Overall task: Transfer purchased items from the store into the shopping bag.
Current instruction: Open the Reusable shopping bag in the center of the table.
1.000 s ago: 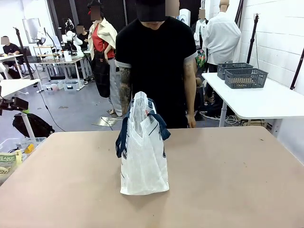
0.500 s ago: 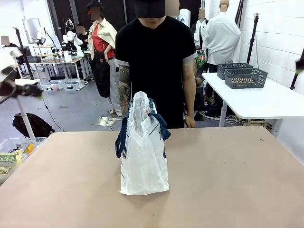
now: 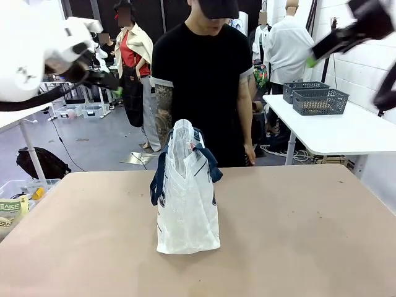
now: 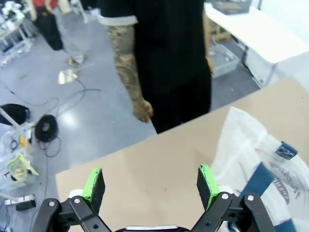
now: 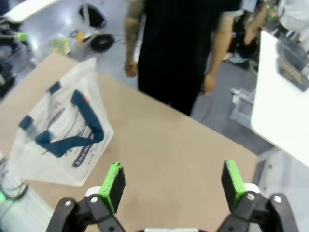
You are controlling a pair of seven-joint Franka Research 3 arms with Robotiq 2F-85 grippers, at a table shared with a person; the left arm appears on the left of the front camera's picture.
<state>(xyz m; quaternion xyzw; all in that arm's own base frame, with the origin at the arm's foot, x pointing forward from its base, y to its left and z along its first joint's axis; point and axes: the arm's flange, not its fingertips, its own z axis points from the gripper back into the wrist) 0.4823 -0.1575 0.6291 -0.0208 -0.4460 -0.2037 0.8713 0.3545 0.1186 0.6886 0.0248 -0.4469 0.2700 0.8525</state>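
Observation:
The shopping bag (image 3: pixel 186 204), translucent white with navy handles, stands upright in the middle of the tan table (image 3: pixel 297 235). It also lies at the lower right of the left wrist view (image 4: pixel 251 154) and at the left of the right wrist view (image 5: pixel 60 133). The purchased items are hidden; the bag's wall does not let me tell what is inside. My left gripper (image 3: pixel 110 83) (image 4: pixel 149 181) hangs open high at the upper left. High at the upper right my right gripper (image 3: pixel 318 54) (image 5: pixel 174 183) is open too. Both are empty and far above the bag.
A person in a black shirt (image 3: pixel 201 80) stands at the far edge behind the bag, hands (image 3: pixel 249 154) down at the sides. A clear bin (image 3: pixel 15 198) with packs sits off the table's left. Two dark mesh baskets (image 3: pixel 318 99) rest on a white side table.
Both arms have swung up into the front view, the left from the left side, the right from the right. The bag has not moved.

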